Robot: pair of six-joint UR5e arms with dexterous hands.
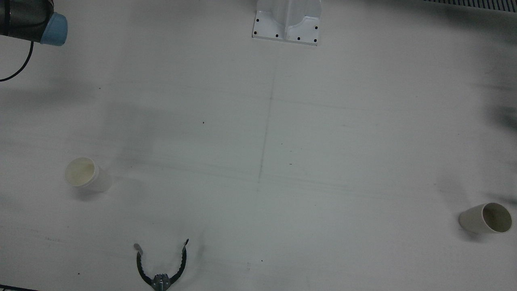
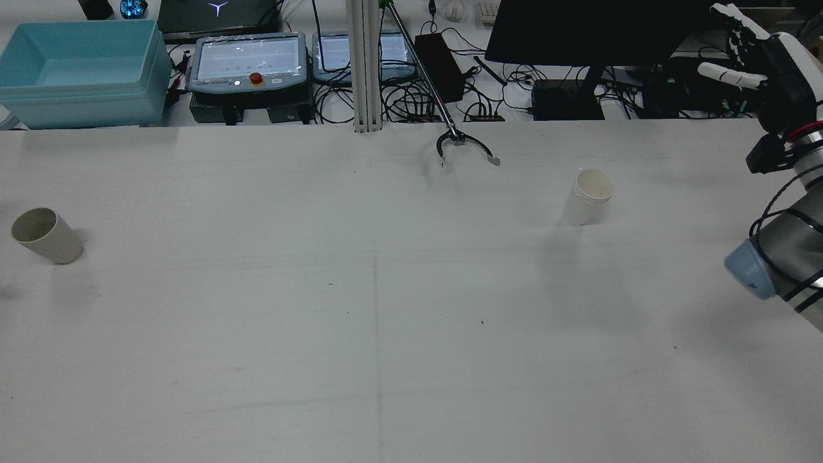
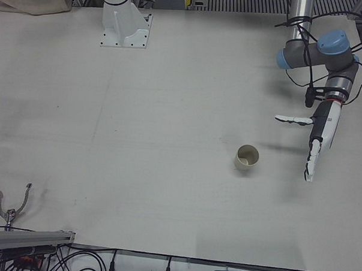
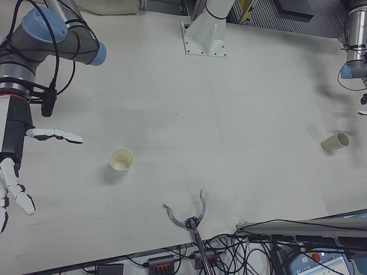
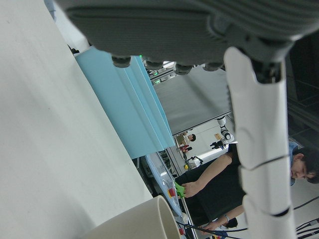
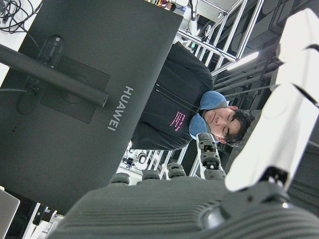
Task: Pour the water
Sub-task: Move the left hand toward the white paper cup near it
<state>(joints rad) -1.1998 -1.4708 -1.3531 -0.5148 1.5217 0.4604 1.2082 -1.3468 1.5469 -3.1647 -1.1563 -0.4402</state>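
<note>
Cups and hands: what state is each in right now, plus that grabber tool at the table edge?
White cup: upright, mouth open, untouched, faint yellowish tint inside.
Beige cup: standing on the table, mouth open, untouched; contents cannot be told.
Left hand: open, fingers spread, holding nothing, beside the beige cup, apart from it.
Right hand: open, fingers spread, holding nothing, apart from the white cup.
Grabber tool: claws spread open, gripping nothing.

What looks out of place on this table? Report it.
No spill. The right arm's paper cup and the left arm's paper cup stand upright. Only oddity: a grabber claw pokes over the operator-side edge of the table.
</note>
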